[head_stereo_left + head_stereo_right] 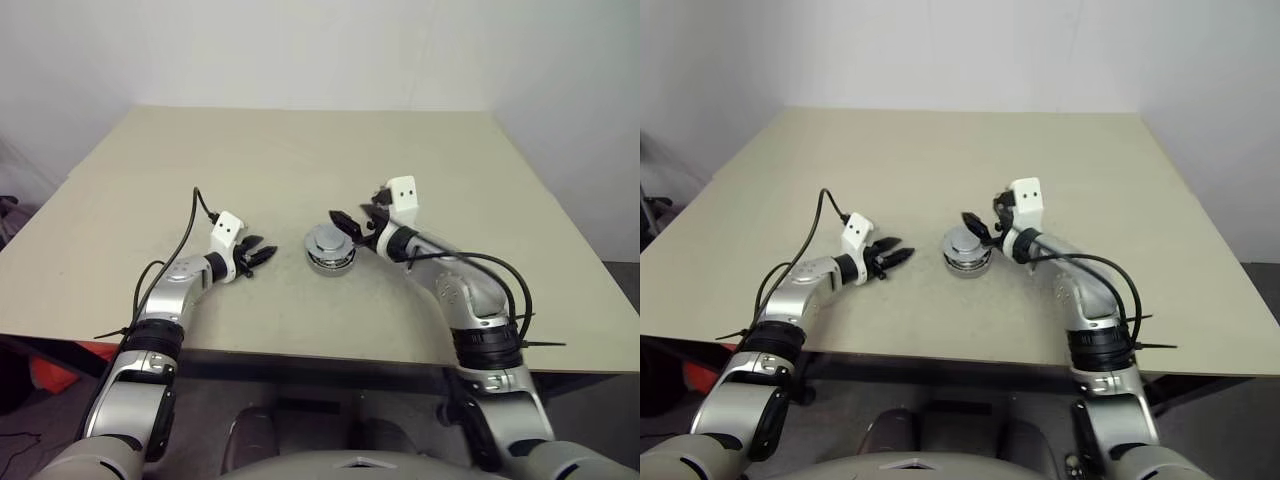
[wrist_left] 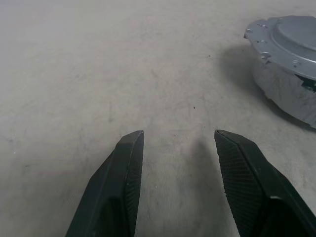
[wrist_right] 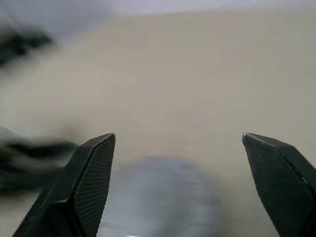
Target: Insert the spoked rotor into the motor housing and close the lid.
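Both arms reach forward, elbows bent, forearms angling inward toward each other. The left gripper (image 1: pixel 262 253) sits low, pointing forward and to the right, its two black fingers (image 2: pixel 126 173) parted with a clear gap and nothing between them. The right gripper (image 1: pixel 352 222) points inward to the left (its wrist raised a little higher than the left one), fingers (image 3: pixel 91 173) spread wide, nothing clasped.
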Controlling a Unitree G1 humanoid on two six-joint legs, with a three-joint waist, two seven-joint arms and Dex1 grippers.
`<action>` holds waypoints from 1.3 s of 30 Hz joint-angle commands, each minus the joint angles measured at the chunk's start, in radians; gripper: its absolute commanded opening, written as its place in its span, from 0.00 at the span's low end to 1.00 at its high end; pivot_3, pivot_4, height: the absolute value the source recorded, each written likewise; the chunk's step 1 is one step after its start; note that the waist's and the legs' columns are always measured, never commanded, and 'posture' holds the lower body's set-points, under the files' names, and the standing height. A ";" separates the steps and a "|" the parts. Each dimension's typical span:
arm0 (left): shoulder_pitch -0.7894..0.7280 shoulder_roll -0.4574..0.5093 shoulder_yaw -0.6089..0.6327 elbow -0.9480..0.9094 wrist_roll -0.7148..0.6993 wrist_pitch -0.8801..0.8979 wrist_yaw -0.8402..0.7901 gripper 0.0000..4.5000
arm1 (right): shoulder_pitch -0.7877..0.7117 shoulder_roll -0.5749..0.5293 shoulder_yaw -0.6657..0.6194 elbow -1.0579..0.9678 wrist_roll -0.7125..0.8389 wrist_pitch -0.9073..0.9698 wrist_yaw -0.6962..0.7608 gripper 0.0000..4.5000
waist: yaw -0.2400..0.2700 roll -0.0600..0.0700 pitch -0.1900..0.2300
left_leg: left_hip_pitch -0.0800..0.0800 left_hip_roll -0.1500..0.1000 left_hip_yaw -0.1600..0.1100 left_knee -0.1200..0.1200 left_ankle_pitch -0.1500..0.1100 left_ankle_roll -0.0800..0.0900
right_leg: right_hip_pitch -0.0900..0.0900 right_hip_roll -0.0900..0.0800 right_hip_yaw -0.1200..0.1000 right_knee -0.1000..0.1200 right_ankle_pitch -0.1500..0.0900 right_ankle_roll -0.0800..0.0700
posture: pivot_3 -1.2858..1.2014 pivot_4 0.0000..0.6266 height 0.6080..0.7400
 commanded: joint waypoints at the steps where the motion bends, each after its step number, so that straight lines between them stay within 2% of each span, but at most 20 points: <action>1: -0.029 -0.007 0.011 -0.016 -0.009 -0.006 0.004 0.54 | -0.015 0.012 0.029 -0.001 -0.031 -0.121 0.068 0.94 | -0.004 0.000 0.000 | 0.000 0.000 0.000 0.000 0.000 0.000 | 0.000 0.000 0.000 0.000 0.000 0.000 | 0.52 0.00 1.00; 6: -0.027 -0.012 0.014 -0.007 -0.006 -0.015 0.006 0.54 | -0.019 0.034 0.036 0.020 -0.031 -0.117 0.118 0.94 | -0.005 0.000 0.000 | 0.000 0.000 0.000 0.002 -0.001 0.001 | 0.000 0.000 0.000 0.001 0.003 -0.006 | 0.52 0.00 1.00; 16: -0.008 -0.012 0.019 -0.022 -0.012 -0.016 0.016 0.54 | -0.030 0.069 0.041 0.133 -0.083 -0.146 0.144 0.94 | -0.006 0.000 0.000 | -0.001 0.001 0.000 0.014 -0.006 0.010 | 0.003 0.000 0.000 0.002 0.004 -0.007 | 0.52 0.00 1.00; 39: -0.004 -0.008 0.021 -0.029 -0.009 -0.015 0.019 0.54 | -0.034 0.081 0.003 0.113 -0.079 -0.117 0.149 0.94 | -0.006 0.000 0.000 | -0.001 0.001 0.000 0.014 -0.006 0.011 | 0.003 0.000 0.000 0.002 0.004 -0.007 | 0.52 0.00 1.00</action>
